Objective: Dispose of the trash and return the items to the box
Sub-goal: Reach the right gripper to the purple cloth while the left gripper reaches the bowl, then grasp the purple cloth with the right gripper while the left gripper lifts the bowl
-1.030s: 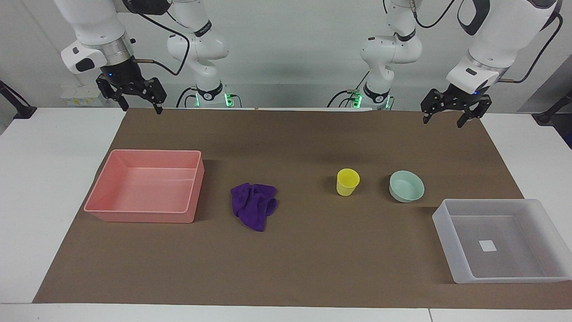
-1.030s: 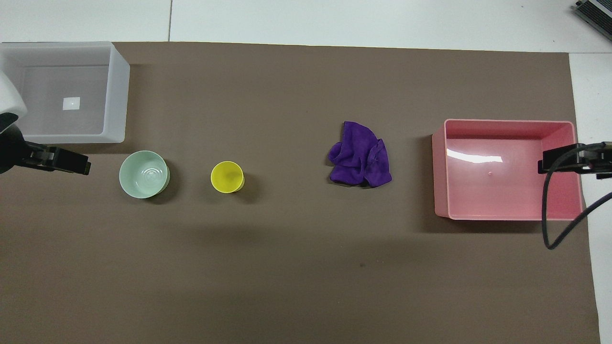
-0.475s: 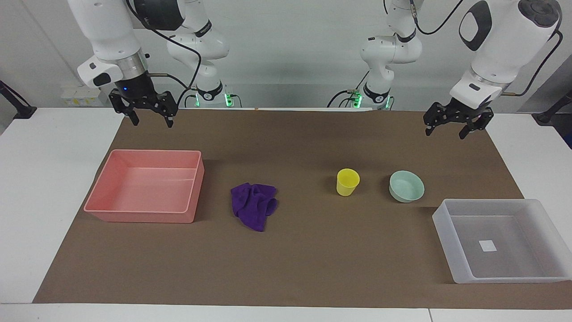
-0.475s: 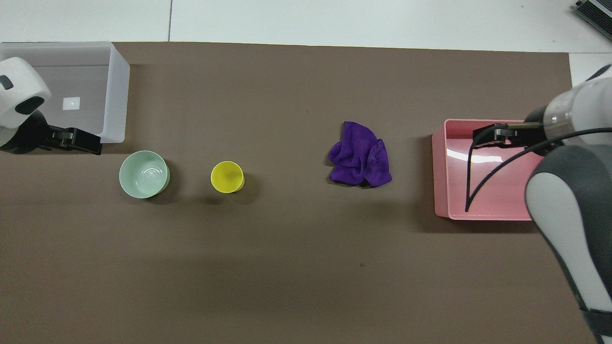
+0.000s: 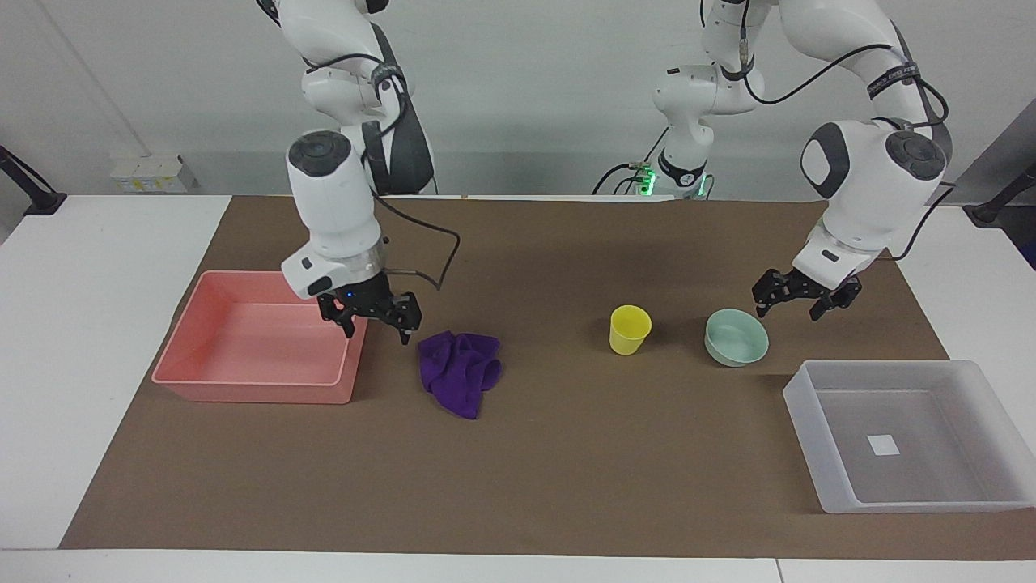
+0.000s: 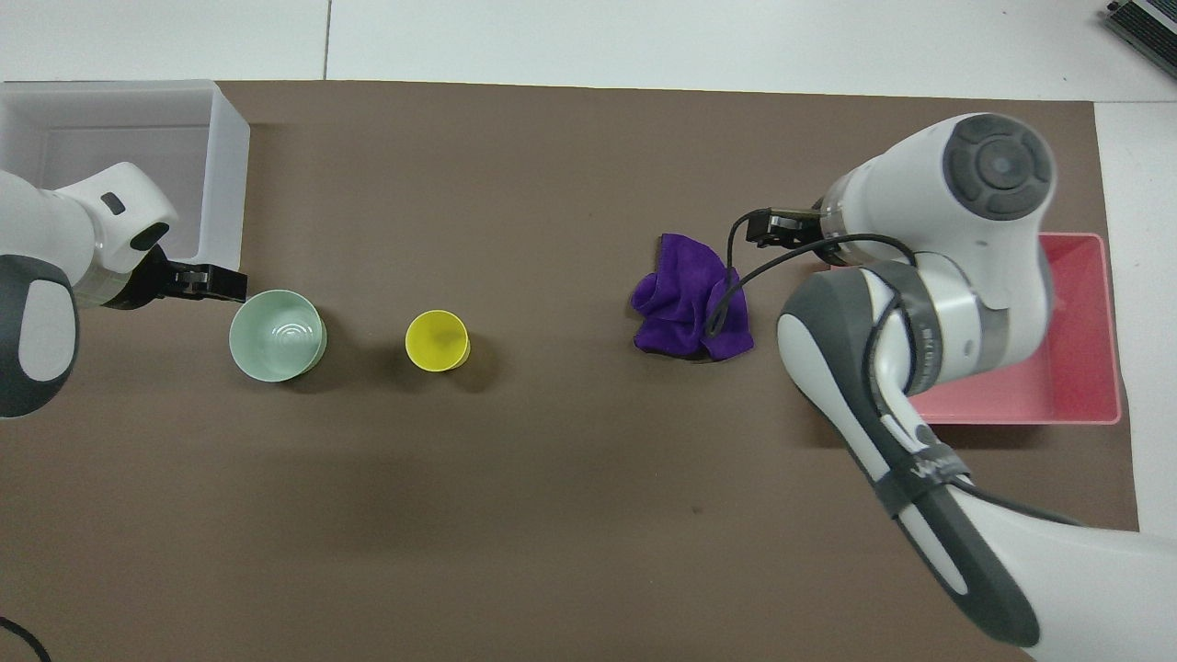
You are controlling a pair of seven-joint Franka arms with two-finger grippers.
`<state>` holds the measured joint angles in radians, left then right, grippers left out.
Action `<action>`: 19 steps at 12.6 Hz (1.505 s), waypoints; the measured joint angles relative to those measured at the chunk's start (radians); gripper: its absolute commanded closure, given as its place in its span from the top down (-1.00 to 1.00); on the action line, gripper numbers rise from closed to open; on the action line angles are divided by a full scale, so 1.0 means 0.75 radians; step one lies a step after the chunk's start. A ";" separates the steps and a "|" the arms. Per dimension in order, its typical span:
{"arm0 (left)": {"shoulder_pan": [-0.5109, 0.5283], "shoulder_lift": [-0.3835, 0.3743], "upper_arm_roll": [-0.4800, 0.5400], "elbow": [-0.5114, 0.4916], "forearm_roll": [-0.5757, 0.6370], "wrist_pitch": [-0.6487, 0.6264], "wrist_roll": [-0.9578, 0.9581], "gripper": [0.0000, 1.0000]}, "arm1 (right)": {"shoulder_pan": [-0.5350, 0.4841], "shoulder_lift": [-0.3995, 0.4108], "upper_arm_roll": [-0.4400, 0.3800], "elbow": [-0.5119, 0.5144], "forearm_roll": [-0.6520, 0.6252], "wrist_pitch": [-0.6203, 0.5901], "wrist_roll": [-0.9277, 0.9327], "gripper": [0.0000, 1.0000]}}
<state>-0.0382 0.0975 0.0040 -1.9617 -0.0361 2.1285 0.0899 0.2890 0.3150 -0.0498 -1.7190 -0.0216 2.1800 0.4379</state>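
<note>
purple cloth (image 5: 461,371) lies crumpled on the brown mat (image 5: 534,478), about midway between the mat's edge nearest the robots and its edge farthest from them, just beside the pink bin (image 5: 212,380) at the right arm's end. the right gripper (image 5: 371,321) hangs well above the gap between that bin's corner and the cloth, jaws spread, empty, not touching the fabric. the left gripper (image 5: 804,298) hovers well above and to the side of the mint bowl (image 5: 736,337), jaws spread and empty too. the yellow cup (image 5: 630,329) stands upright beside the bowl, toward the middle of the worktop. the translucent box (image 5: 817,441) sits in the mat's corner at the left arm's end, farther from the robots than the bowl, with nothing in it but its white sticker (image 5: 883,444).

the step in hand looks like the approach: nothing is grasped yet, each arm closing on its first target. next, the right gripper likely needs to shift over the cloth's bulk, drop and pinch a fold; the left must straddle the bowl's rim before closing.
</note>
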 measured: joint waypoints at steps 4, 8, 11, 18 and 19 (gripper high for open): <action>0.021 0.004 0.001 -0.212 -0.051 0.237 0.000 1.00 | 0.103 0.120 0.001 0.002 0.000 0.120 0.127 1.00; 0.048 0.094 0.001 -0.239 -0.155 0.357 -0.001 0.90 | 0.129 0.169 0.001 -0.015 0.000 0.185 0.127 1.00; 0.060 0.112 0.000 -0.239 -0.167 0.354 -0.001 -1.00 | 0.131 0.177 0.002 -0.093 0.000 0.261 0.127 1.00; 0.060 0.092 -0.005 -0.208 -0.167 0.227 0.017 -1.00 | 0.168 0.177 0.006 -0.150 0.000 0.304 0.127 1.00; 0.060 0.079 -0.005 -0.179 -0.168 0.185 0.019 -1.00 | 0.168 0.177 0.006 -0.164 0.000 0.328 0.127 0.81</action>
<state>0.0071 0.1567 0.0001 -2.0961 -0.1617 2.2675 0.1042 0.4147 0.4480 -0.0453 -1.8419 -0.0215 2.4256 0.5328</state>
